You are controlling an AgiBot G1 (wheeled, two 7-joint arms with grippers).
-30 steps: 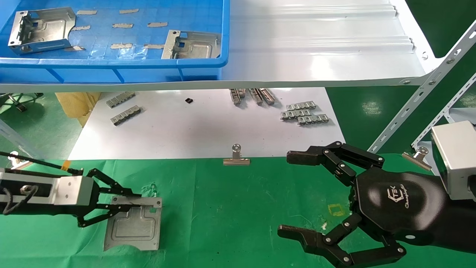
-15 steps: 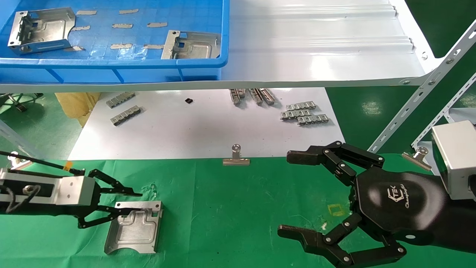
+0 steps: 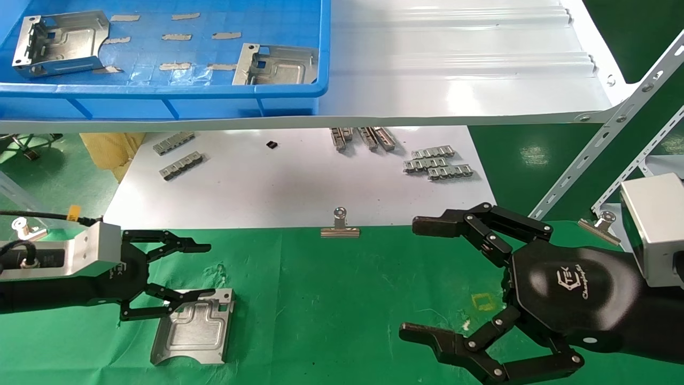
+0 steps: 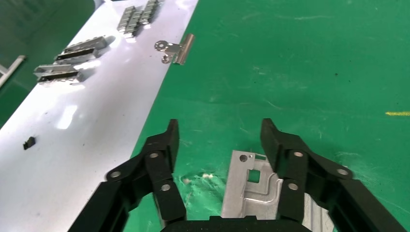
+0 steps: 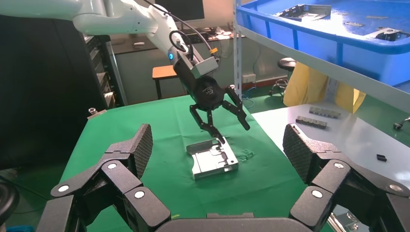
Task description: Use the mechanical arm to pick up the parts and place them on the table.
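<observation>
The left gripper (image 3: 195, 270) has its fingers spread wide and empty; one fingertip hangs over the near flange of the part (image 3: 193, 334), which lies flat on the green table (image 3: 331, 299), perhaps just clear of it. Thin stamped steel: stiff, light, slick, best pinched by a folded edge. Farther out, the right gripper (image 3: 414, 280) hovers open. Two more parts (image 3: 275, 64) wait in the blue bin (image 3: 288, 99).

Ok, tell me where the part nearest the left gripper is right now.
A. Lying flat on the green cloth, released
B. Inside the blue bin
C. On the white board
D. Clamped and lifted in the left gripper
A: the part lies flat on the table, and the left gripper is open above it, holding nothing.
</observation>
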